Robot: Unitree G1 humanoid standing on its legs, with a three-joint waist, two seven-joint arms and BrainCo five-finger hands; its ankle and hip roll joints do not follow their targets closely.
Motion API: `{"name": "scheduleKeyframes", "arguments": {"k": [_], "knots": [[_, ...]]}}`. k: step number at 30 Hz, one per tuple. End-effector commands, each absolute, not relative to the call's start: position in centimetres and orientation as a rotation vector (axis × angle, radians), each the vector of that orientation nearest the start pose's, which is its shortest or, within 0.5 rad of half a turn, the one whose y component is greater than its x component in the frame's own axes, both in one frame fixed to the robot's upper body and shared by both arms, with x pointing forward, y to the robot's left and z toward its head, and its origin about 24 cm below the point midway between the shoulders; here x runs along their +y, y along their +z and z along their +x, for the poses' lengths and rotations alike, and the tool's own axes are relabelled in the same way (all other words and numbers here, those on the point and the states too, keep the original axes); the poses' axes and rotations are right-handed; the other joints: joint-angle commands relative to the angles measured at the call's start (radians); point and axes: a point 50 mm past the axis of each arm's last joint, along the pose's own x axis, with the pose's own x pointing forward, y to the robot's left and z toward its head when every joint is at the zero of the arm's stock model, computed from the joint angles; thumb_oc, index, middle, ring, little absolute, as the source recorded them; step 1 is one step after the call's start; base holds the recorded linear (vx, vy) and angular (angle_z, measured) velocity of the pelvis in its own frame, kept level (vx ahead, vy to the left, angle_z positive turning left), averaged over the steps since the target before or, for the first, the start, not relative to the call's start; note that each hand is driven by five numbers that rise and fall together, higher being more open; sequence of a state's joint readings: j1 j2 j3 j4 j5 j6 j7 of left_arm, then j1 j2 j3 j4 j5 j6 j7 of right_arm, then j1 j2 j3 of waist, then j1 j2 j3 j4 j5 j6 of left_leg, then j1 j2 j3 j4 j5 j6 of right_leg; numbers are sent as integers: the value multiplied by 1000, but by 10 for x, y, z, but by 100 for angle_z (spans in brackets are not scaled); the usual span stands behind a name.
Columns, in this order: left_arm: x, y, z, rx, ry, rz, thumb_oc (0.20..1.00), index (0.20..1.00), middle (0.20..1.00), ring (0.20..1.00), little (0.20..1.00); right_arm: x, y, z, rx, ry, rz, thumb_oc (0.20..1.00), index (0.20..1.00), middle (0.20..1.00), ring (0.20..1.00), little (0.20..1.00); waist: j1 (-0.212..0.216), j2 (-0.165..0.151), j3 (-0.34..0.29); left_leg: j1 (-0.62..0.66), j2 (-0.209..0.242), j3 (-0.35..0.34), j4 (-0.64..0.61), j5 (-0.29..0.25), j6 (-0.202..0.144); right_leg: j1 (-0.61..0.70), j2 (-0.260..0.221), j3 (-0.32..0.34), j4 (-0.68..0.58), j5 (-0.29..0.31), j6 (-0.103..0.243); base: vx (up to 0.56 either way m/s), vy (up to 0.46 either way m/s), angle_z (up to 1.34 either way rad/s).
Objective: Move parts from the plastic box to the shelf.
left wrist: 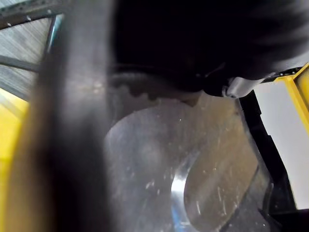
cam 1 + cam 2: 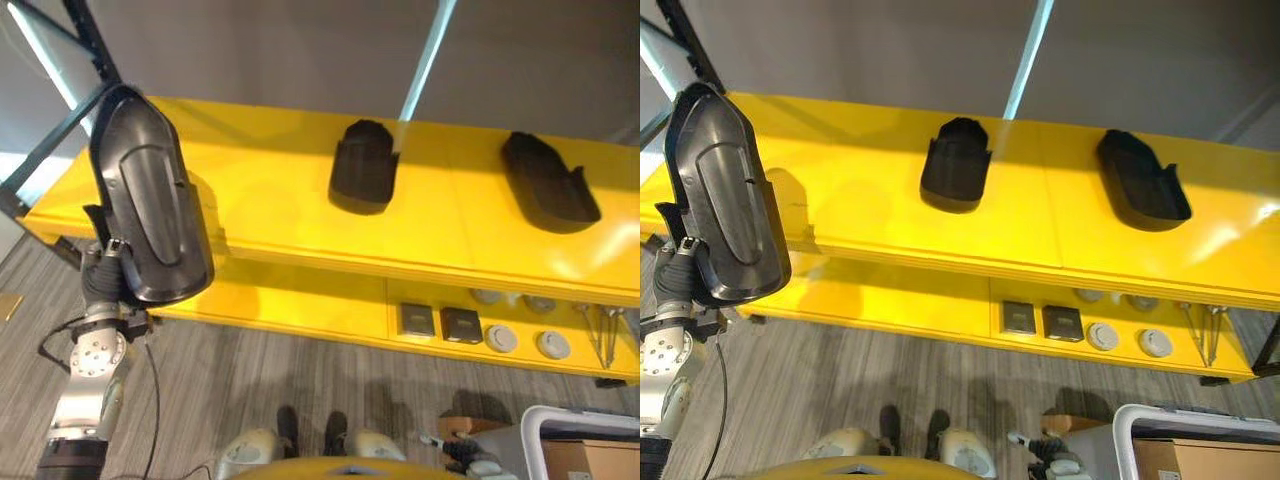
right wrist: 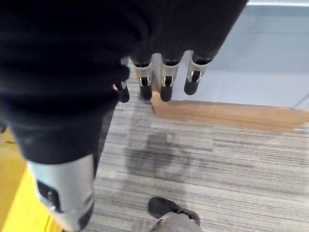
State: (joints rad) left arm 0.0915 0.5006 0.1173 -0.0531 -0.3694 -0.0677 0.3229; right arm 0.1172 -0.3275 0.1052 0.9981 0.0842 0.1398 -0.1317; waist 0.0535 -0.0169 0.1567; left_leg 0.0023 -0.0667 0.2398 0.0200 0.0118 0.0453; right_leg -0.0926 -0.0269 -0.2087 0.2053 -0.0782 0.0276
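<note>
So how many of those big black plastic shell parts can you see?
3: one black plastic shell part held up in the left hand, two lying on the yellow shelf's top board, middle and right. More may be hidden.

On the shelf's (image 2: 270, 210) top level, 2 parts sit apart, one (image 2: 364, 167) at 12 o'clock, another (image 2: 548, 182) at 2. A third part (image 2: 150, 200) stands at 10, before the shelf's edge, in the left hand (image 2: 108, 272). Small items (image 2: 440, 323) lie on the level below, at 4.
</note>
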Motion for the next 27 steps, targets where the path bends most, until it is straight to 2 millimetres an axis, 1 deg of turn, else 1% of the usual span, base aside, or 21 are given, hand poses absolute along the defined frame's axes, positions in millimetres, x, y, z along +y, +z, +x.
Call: {"name": "scheduleKeyframes", "arguments": {"k": [1, 2, 3, 4, 6, 7, 9, 10, 11, 12, 13, 14, 16, 17, 18, 19, 21, 24, 25, 26, 27], "knots": [[278, 121, 241, -299, 409, 107, 200, 200, 200, 200, 200, -281, -147, 64, 1285, -247, -380, 1000, 1000, 1000, 1000, 1000, -21, -19, 5, -42, 77, -83, 122, -59, -84, 117, -29, 5, -223, 117, 83, 94, -92, -13], [277, 120, 241, -295, 402, 96, 200, 200, 200, 200, 200, -281, -147, 64, 1286, -244, -380, 1000, 1000, 1000, 1000, 1000, -25, -24, 8, -53, 81, -64, 160, -76, -81, 113, -35, -2, -215, 111, 79, 44, -76, -15], [275, 119, 242, -290, 390, 81, 200, 200, 200, 200, 200, -280, -147, 64, 1285, -254, -378, 1000, 1000, 1000, 1000, 1000, -28, -24, 12, -74, 97, -44, 205, -71, -85, 109, -39, -11, -206, 104, 71, 0, -65, -12], [273, 118, 244, -289, 380, 75, 200, 200, 200, 200, 200, -280, -147, 64, 1283, -265, -372, 1000, 1000, 1000, 1000, 1000, -30, -24, 19, -95, 118, -31, 243, -47, -95, 109, -40, -18, -200, 100, 65, -35, -72, 1], [266, 116, 249, -289, 355, 63, 200, 200, 200, 200, 200, -281, -147, 65, 1278, -304, -337, 1000, 1000, 1000, 1000, 1000, -41, -13, 39, -158, 197, -22, 328, 47, -134, 105, -30, -29, -182, 92, 45, -22, -57, 17], [264, 116, 252, -290, 348, 53, 200, 200, 200, 200, 200, -282, -147, 66, 1275, -309, -330, 1000, 1000, 1000, 1000, 1000, -47, -5, 45, -165, 228, -29, 325, 69, -142, 102, -27, -28, -172, 89, 41, 44, 22, 24], [263, 116, 253, -293, 354, 42, 200, 200, 200, 200, 200, -282, -147, 66, 1278, -291, -347, 1000, 1000, 1000, 1000, 1000, -54, 8, 47, -140, 257, -40, 269, 88, -147, 100, -30, -25, -159, 82, 43, 150, 193, 21], [265, 115, 252, -288, 356, 25, 200, 200, 200, 200, 200, -285, -147, 61, 1287, -295, -362, 1000, 1000, 1000, 1000, 1000, -64, 26, 38, -90, 296, -55, 140, 124, -160, 101, -43, -15, -143, 68, 53, 211, 314, 6], [266, 115, 252, -288, 355, 25, 200, 200, 200, 200, 200, -285, -147, 60, 1289, -301, -362, 1000, 1000, 1000, 1000, 1000, -65, 29, 36, -81, 302, -56, 118, 133, -164, 103, -45, -14, -140, 65, 53, 287, 496, -11], [265, 115, 251, -292, 348, 24, 200, 200, 200, 200, 200, -291, -146, 56, 1294, -315, -370, 1000, 1000, 1000, 1000, 1000, -72, 45, 32, -54, 337, -66, 19, 176, -181, 103, -61, -8, -114, 47, 60, 207, 408, -9], [264, 114, 251, -295, 343, 24, 200, 200, 200, 200, 200, -294, -145, 55, 1292, -316, -374, 1000, 1000, 1000, 1000, 1000, -73, 55, 33, -55, 360, -77, -10, 213, -194, 102, -68, -3, -94, 35, 62, 241, 481, 5], [264, 114, 251, -296, 339, 23, 200, 200, 200, 200, 200, -295, -144, 54, 1290, -313, -379, 1000, 1000, 1000, 1000, 1000, -74, 63, 35, -54, 376, -83, -32, 232, -200, 103, -76, 1, -69, 20, 64, 195, 384, 21], [265, 115, 251, -297, 335, 24, 200, 200, 200, 200, 200, -297, -143, 57, 1283, -311, -386, 1000, 1000, 1000, 1000, 1000, -75, 71, 39, -55, 392, -88, -39, 232, -200, 101, -97, 5, -35, 1, 70, 188, 426, 18], [266, 116, 253, -297, 325, 32, 200, 200, 200, 200, 200, -297, -142, 63, 1277, -333, -372, 1000, 1000, 1000, 1000, 1000, -77, 76, 46, -59, 388, -76, 2, 177, -188, 79, -140, 8, 20, -13, 83, 200, 590, -8], [264, 118, 255, -303, 320, 46, 200, 200, 200, 200, 200, -296, -141, 67, 1270, -356, -344, 1000, 1000, 1000, 1000, 1000, -76, 76, 50, -62, 369, -70, 28, 132, -178, 63, -172, 12, 49, -14, 97, 184, 586, -24], [264, 118, 256, -304, 317, 56, 200, 200, 200, 200, 200, -296, -141, 69, 1267, -366, -329, 1000, 1000, 1000, 1000, 1000, -74, 76, 52, -64, 358, -68, 46, 114, -176, 60, -191, 13, 60, -10, 104, 137, 445, -26], [263, 121, 257, -310, 317, 75, 200, 200, 200, 200, 200, -291, -142, 72, 1250, -401, -239, 1000, 1000, 1000, 1000, 1000, -64, 69, 68, -86, 309, -84, 129, 55, -162, 65, -245, 25, 83, 4, 128, 158, 420, -15], [266, 125, 255, -320, 315, 109, 200, 200, 200, 200, 200, -280, -145, 71, 1228, -379, -215, 1000, 1000, 1000, 1000, 1000, -57, 65, 75, -93, 255, -76, 162, 16, -132, 87, -301, 31, 89, 29, 149, 140, 364, -1], [267, 127, 254, -316, 305, 129, 200, 200, 200, 200, 200, -274, -146, 70, 1206, -390, -186, 1000, 1000, 1000, 1000, 1000, -48, 59, 77, -86, 199, -77, 156, -9, -99, 74, -351, 40, 123, 95, 158, 106, 337, -11], [267, 126, 254, -314, 303, 131, 200, 200, 200, 200, 200, -273, -146, 70, 1203, -393, -181, 1000, 1000, 1000, 1000, 1000, -47, 59, 77, -84, 192, -77, 154, -13, -95, 69, -357, 43, 132, 103, 159, 107, 371, -15], [269, 125, 251, -311, 303, 144, 200, 200, 200, 200, 200, -270, -145, 71, 1187, -386, -162, 1000, 1000, 1000, 1000, 1000, -45, 59, 80, -67, 164, -68, 141, -31, -71, 39, -369, 44, 187, 142, 159, 47, 188, -12]]}}
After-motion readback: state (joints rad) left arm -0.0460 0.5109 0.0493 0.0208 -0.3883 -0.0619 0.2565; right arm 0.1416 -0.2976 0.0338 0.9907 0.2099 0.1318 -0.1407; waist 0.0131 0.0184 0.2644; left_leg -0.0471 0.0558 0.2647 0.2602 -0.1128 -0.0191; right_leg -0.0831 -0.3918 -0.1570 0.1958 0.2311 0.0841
